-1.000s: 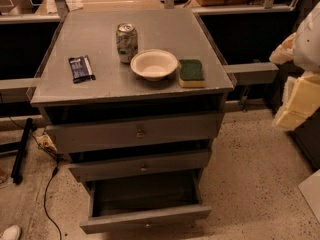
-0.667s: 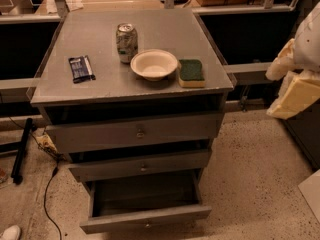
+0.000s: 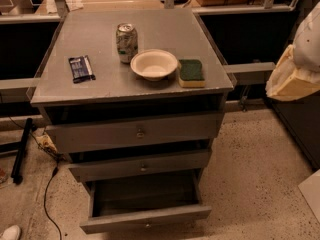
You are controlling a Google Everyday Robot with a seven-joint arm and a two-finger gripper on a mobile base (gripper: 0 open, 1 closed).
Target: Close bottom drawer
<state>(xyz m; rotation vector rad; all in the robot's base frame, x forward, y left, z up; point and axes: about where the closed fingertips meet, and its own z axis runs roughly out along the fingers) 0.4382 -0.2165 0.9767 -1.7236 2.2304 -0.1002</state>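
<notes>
The bottom drawer (image 3: 145, 218) of the grey cabinet (image 3: 135, 131) is pulled out towards me. Its dark inner box (image 3: 145, 194) lies open and looks empty. Its flat grey front has a small knob in the middle. The middle drawer (image 3: 142, 165) and the widest top drawer (image 3: 137, 132) stick out a little less. My gripper (image 3: 294, 80) shows as a white and cream shape at the right edge of the view. It is higher than the cabinet top, well to the right of the cabinet and high above the bottom drawer, touching nothing.
On the cabinet top stand a drink can (image 3: 126, 42), a white bowl (image 3: 154, 64), a green and yellow sponge (image 3: 191, 73) and a dark snack packet (image 3: 81, 68). A black cable (image 3: 47, 194) runs over the speckled floor at left. A dark panel (image 3: 300, 129) stands at right.
My gripper has closed most of the way at the right edge. The drawers and the things on top have not moved.
</notes>
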